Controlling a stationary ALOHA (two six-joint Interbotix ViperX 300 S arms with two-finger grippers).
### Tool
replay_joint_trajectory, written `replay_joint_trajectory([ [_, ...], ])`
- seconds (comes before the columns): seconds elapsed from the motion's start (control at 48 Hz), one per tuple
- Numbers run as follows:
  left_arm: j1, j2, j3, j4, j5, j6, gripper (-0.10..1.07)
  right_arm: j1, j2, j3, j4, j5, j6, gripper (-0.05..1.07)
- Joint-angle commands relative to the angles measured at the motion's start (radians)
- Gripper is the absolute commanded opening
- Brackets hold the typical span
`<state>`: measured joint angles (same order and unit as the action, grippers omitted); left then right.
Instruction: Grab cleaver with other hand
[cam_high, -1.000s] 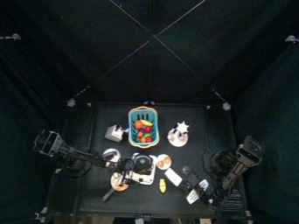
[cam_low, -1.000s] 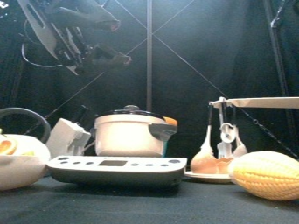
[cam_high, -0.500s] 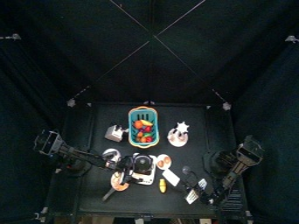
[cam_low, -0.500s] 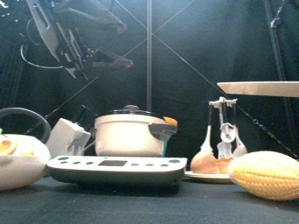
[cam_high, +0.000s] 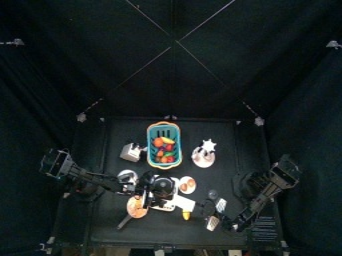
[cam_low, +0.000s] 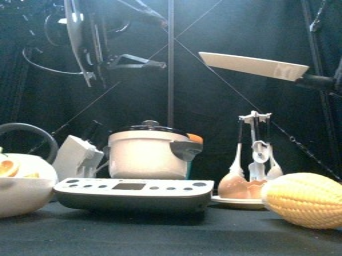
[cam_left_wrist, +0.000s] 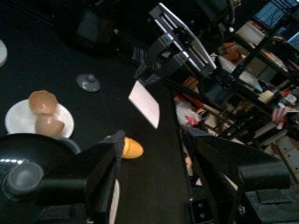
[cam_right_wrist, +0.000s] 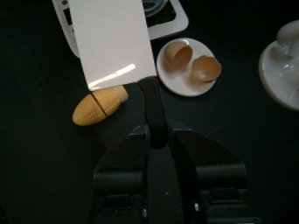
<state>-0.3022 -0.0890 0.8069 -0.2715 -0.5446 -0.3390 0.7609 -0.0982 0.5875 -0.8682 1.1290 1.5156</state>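
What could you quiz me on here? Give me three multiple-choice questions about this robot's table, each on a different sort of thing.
1. Where is the cleaver?
A. Lying in the basket
B. Held up in the air above the table
C. Flat on the plate

2. What colour is the cleaver's blade?
A. Whitish
B. Red
C. Green

3. How is the left claw?
A. Shut on a spoon
B. Shut on the cleaver
C. Open, holding nothing

Answers:
1. B: in the front view the cleaver hangs high above the pot and the plate.
2. A: the right wrist view shows a broad whitish blade above the plate with eggshell halves.
3. C: the left wrist view shows the left claw with its jaws wide apart and nothing between them, while the right claw grips the cleaver's dark handle.
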Motion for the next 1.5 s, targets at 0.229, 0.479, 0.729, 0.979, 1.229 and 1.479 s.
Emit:
replay_joint_trajectory([
  [0.229, -0.009, 0.064, -0.057, -0.126, -0.031, -0.035, 0.90, -0.037, 0.037, -0.063, -0.034, 0.086, -0.074, 0.40],
  [0.479, -0.003, 0.051, -0.026, -0.175, -0.084, -0.031, 0.90, -0.035, 0.038, -0.063, -0.041, 0.094, -0.078, 0.40],
  [0.729, 0.002, 0.002, 0.035, -0.198, -0.092, -0.037, 0.90, -0.012, 0.035, -0.071, -0.031, 0.115, -0.077, 0.40],
  [0.979, 0.002, 0.060, -0.012, -0.199, -0.092, -0.037, 0.90, -0.020, 0.037, -0.075, -0.078, 0.117, -0.077, 0.40],
  [1.229, 0.020, 0.089, -0.044, -0.198, -0.092, -0.037, 0.87, -0.023, 0.046, -0.081, -0.100, 0.114, -0.077, 0.40],
  [1.479, 0.020, 0.109, -0.055, -0.215, -0.092, -0.038, 0.65, -0.028, 0.046, -0.081, -0.115, 0.114, -0.078, 0.40],
])
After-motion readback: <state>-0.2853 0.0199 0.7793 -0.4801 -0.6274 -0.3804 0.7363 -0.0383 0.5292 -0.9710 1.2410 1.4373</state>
